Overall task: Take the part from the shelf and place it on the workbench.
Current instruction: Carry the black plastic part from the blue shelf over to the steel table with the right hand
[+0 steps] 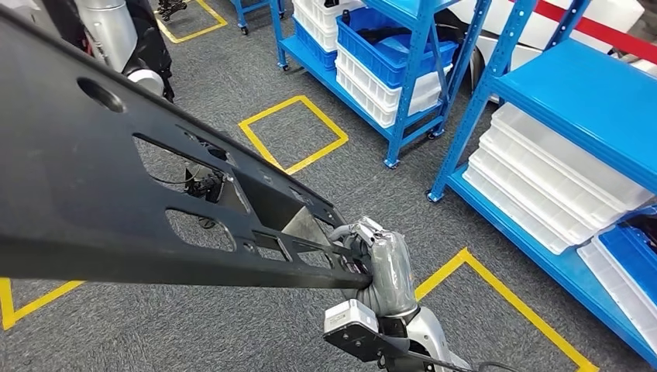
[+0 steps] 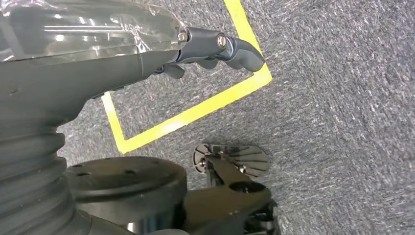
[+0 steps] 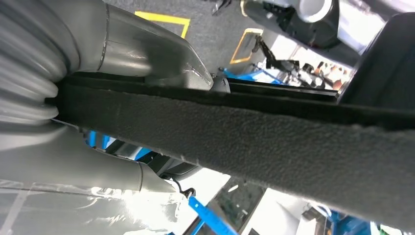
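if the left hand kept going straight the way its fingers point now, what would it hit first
Most likely the grey carpet floor, near the yellow tape line. The left hand hangs with its fingers aimed downward, nothing between them and the floor; depth is hard to judge.

Blue shelving [image 1: 589, 101] crowds the right; grey carpet [image 1: 372, 186] lies open ahead

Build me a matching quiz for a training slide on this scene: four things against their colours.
Things:
1. panel held by the right hand
2. shelf frame
3. floor tape square
4. stacked trays

Colours:
A. yellow
B. white
C. black
D. blue

Pairs: 1-C, 2-D, 3-A, 4-B
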`<state>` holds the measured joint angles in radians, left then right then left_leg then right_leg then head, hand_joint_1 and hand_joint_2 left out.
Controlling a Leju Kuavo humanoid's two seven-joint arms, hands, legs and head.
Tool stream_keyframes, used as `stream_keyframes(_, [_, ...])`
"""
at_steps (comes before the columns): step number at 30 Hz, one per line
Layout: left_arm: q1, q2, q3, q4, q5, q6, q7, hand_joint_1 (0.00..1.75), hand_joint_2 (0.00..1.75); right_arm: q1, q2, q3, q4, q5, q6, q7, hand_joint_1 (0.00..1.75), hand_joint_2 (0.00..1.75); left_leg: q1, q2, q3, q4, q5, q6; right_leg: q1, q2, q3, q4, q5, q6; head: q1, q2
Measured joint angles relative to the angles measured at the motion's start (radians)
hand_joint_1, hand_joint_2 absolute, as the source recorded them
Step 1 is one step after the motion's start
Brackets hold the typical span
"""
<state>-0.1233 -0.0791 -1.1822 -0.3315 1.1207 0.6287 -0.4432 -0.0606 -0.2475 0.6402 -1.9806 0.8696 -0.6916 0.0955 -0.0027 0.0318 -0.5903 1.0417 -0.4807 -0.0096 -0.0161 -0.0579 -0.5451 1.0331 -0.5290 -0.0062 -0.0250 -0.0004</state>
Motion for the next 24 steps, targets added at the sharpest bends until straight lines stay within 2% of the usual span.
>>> stream_keyframes(1, [0.001, 0.0, 0.0, 0.0, 0.0, 0.0, 0.0, 0.0, 1.75, 0.0, 0.0, 0.0, 0.0, -0.001, 0.0, 0.0, 1.75, 1.75, -0.004, 0.002, 0.002, -0.011, -0.002, 0.004, 0.001, -0.004, 0.001, -0.002, -0.001, 0.004, 0.0, 0.0])
stream_keyframes(3, [0.003, 0.0, 0.0, 0.0, 0.001, 0.002, 0.0, 0.0, 1.75, -0.001, 0.0, 0.0, 0.0, -0.003, 0.0, 0.0, 1.75, 1.75, -0.003, -0.01, 0.002, -0.02, 0.003, 0.014, 0.0, -0.01, 0.006, -0.006, -0.003, 0.014, 0.001, 0.0])
stream_keyframes(5, [0.003, 0.0, 0.0, 0.0, 0.001, 0.003, 0.0, 0.0, 1.75, -0.002, 0.0, 0.001, 0.0, -0.006, 0.0, -0.001, 1.75, 1.75, 0.002, -0.021, 0.01, -0.036, 0.011, 0.026, -0.001, 0.01, 0.0, 0.02, -0.027, 0.022, 0.004, 0.0])
stream_keyframes(6, [0.003, 0.0, 0.0, 0.0, 0.001, 0.003, 0.0, 0.0, 1.75, -0.003, 0.0, 0.001, 0.001, -0.008, 0.0, -0.001, 1.75, 1.75, 0.004, -0.026, 0.013, -0.042, 0.014, 0.032, -0.002, 0.026, -0.02, 0.064, -0.054, 0.024, 0.007, 0.0])
stream_keyframes(8, [0.002, 0.0, 0.0, 0.0, 0.0, 0.002, 0.0, 0.0, 1.75, -0.002, 0.0, 0.002, 0.002, -0.01, 0.0, -0.003, 1.75, 1.75, 0.002, -0.037, 0.014, -0.042, 0.014, 0.039, -0.001, 0.048, -0.085, 0.194, -0.112, 0.026, 0.013, 0.0])
stream_keyframes(9, [0.003, 0.0, 0.0, 0.0, 0.0, 0.001, 0.001, 0.0, 1.75, -0.001, 0.0, 0.002, 0.003, -0.01, 0.0, -0.003, 1.75, 1.75, 0.002, -0.044, 0.014, -0.04, 0.013, 0.04, -0.001, 0.052, -0.113, 0.246, -0.126, 0.027, 0.015, 0.0])
stream_keyframes(10, [0.003, 0.0, 0.0, 0.0, 0.0, 0.0, 0.001, 0.0, 1.75, 0.0, -0.001, 0.002, 0.004, -0.011, 0.0, -0.004, 1.75, 1.75, 0.001, -0.051, 0.014, -0.038, 0.011, 0.04, -0.001, 0.053, -0.127, 0.266, -0.12, 0.028, 0.016, 0.0])
stream_keyframes(11, [0.003, 0.0, 0.0, 0.0, 0.0, 0.0, 0.002, 0.0, 1.75, 0.0, -0.001, 0.003, 0.005, -0.011, 0.0, -0.004, 1.75, 1.75, 0.001, -0.059, 0.014, -0.035, 0.01, 0.039, -0.002, 0.054, -0.122, 0.246, -0.094, 0.028, 0.016, 0.0])
stream_keyframes(13, [0.003, 0.0, 0.0, 0.0, 0.0, 0.0, 0.002, 0.0, 1.75, 0.0, -0.001, 0.003, 0.007, -0.011, 0.0, -0.005, 1.75, 1.75, 0.003, -0.076, 0.013, -0.026, 0.004, 0.034, -0.004, 0.067, -0.07, 0.124, -0.023, 0.026, 0.018, 0.0])
stream_keyframes(15, [0.003, 0.0, 0.0, 0.0, 0.0, 0.0, 0.002, 0.0, 1.75, -0.002, -0.001, 0.004, 0.008, -0.011, 0.0, -0.005, 1.75, 1.75, 0.001, -0.09, 0.007, -0.012, -0.003, 0.023, -0.005, 0.084, -0.032, 0.03, 0.011, 0.02, 0.019, 0.0])
stream_keyframes(16, [0.003, 0.0, 0.0, 0.0, 0.0, 0.0, 0.002, 0.0, 1.75, -0.002, -0.001, 0.004, 0.008, -0.012, 0.0, -0.005, 1.75, 1.75, 0.0, -0.094, 0.004, -0.009, -0.004, 0.018, -0.004, 0.089, -0.028, 0.016, 0.011, 0.016, 0.019, 0.0])
stream_keyframes(18, [0.003, 0.0, 0.0, 0.0, 0.0, 0.0, 0.002, 0.0, 1.75, -0.002, 0.0, 0.004, 0.009, -0.012, 0.0, -0.006, 1.75, 1.75, 0.002, -0.1, 0.001, -0.006, -0.005, 0.009, -0.002, 0.079, -0.029, 0.014, 0.014, 0.006, 0.017, 0.0])
stream_keyframes(20, [0.003, 0.001, 0.0, 0.0, 0.001, 0.001, 0.0, 0.0, 1.75, -0.003, 0.0, 0.004, 0.009, -0.011, 0.0, -0.009, 1.75, 1.75, 0.002, -0.085, -0.008, 0.024, -0.025, -0.001, -0.003, 0.067, -0.026, 0.01, 0.017, -0.003, 0.012, 0.0])
stream_keyframes(22, [0.003, 0.001, 0.0, 0.0, 0.001, 0.003, -0.002, 0.0, 1.75, -0.001, 0.0, 0.004, 0.009, -0.01, 0.0, -0.01, 1.75, 1.75, 0.003, -0.06, -0.05, 0.122, -0.079, -0.013, -0.004, 0.053, -0.023, 0.008, 0.017, -0.009, 0.004, 0.0])
stream_keyframes(24, [0.004, 0.001, 0.0, 0.0, 0.001, 0.003, -0.002, 0.0, 1.75, 0.002, 0.0, 0.004, 0.009, -0.01, 0.0, -0.011, 1.75, 1.75, 0.007, -0.048, -0.11, 0.241, -0.126, -0.019, -0.002, 0.038, -0.022, 0.008, 0.014, -0.013, 0.0, 0.0])
